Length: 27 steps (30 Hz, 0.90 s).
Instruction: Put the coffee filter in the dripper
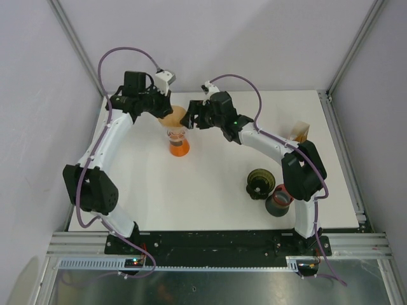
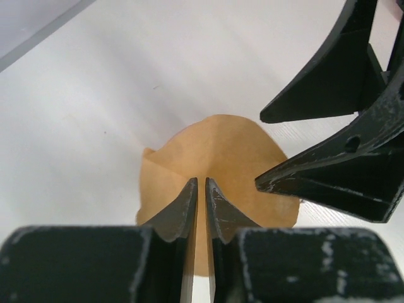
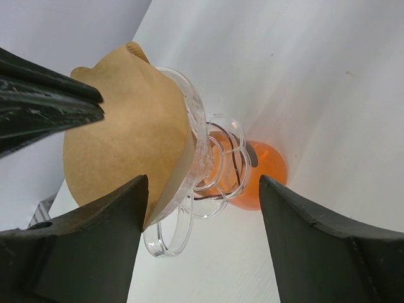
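Top view, upper left of centre: left pincer (image 1: 164, 109) is narrowed down onto the coffee filter (image 1: 173, 116). In the left wrist view its two tips are pressed almost together over the brown paper.

The filter sits tilted in the mouth of the clear dripper (image 3: 199, 142). One edge is inside the glass and most of the cone sticks out toward the upper left of the right wrist frame.

The dripper stands over an orange base (image 1: 179, 148) on the white table (image 1: 216, 210).

Just right of it: right pincer (image 1: 191, 117), jaws wide, one either side of the dripper, gripping nothing.

Lower right: dark green round item (image 1: 260, 183), with a dark red cup (image 1: 278, 203) just beside it.
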Each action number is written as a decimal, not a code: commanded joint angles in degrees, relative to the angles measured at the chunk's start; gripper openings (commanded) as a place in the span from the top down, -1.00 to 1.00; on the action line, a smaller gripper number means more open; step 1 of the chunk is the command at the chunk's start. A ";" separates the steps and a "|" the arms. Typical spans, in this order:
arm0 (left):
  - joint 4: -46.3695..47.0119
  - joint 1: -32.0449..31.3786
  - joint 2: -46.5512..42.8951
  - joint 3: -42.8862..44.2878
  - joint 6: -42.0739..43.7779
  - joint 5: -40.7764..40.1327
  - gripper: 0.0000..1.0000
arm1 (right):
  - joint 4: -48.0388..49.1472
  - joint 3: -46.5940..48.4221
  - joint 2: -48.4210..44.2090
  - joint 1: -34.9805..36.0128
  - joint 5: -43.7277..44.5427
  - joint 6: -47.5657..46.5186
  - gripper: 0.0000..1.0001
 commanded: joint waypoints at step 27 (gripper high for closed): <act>0.43 3.89 -8.39 -3.56 0.89 0.93 0.60 | -5.50 7.55 -7.33 -0.06 1.91 -7.11 -0.63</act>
